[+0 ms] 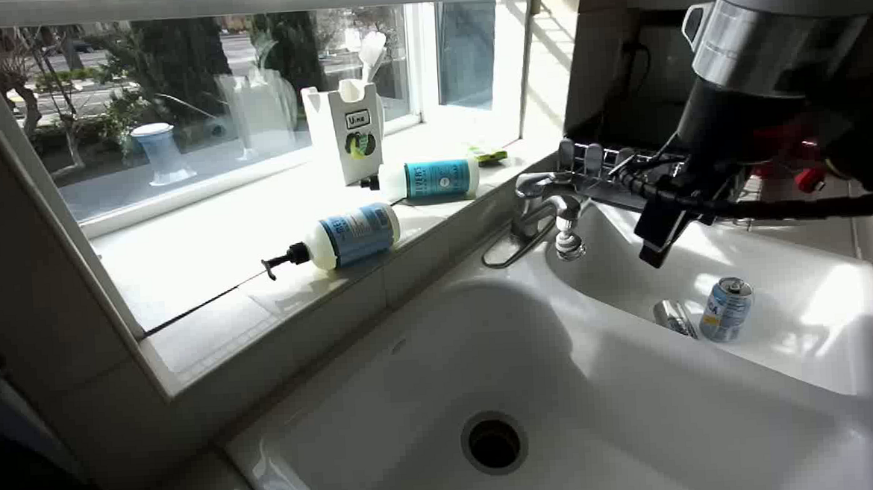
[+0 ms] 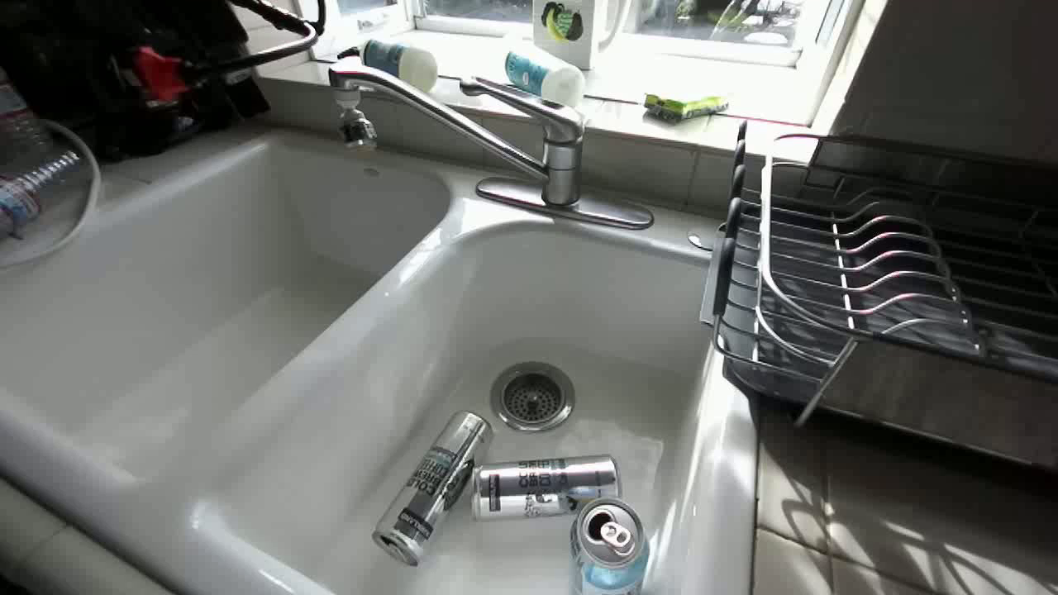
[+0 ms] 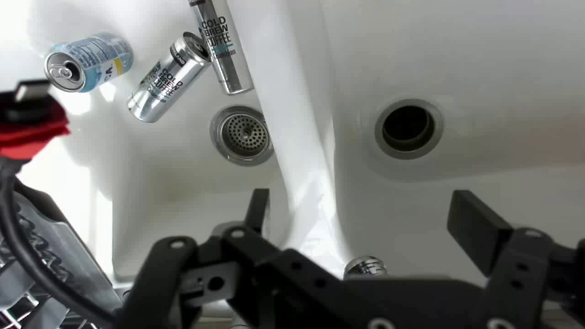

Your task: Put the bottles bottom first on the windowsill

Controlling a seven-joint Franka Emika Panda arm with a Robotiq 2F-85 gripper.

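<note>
The pale blue bottle with a black pump head (image 1: pixel 357 234) lies on its side on the windowsill (image 1: pixel 183 251), near its front edge. The brighter blue bottle with a dark cap (image 1: pixel 440 179) lies on its side beside it, in front of a white container. Both bottles also show in an exterior view, the pump bottle (image 2: pixel 405 64) at left and the brighter one (image 2: pixel 541 76) behind the faucet. My gripper (image 1: pixel 653 245) hangs over the sink, apart from both bottles. In the wrist view its fingers (image 3: pixel 358 205) are wide open with nothing between them. No bottle shows there.
The faucet (image 2: pixel 562 157) stands between sink and windowsill. A white container (image 1: pixel 348 130) and a green packet (image 1: pixel 488 154) stand or lie on the sill. Several cans, including a blue one (image 3: pixel 89 61), are in one basin. A dish rack (image 2: pixel 868 264) flanks the sink.
</note>
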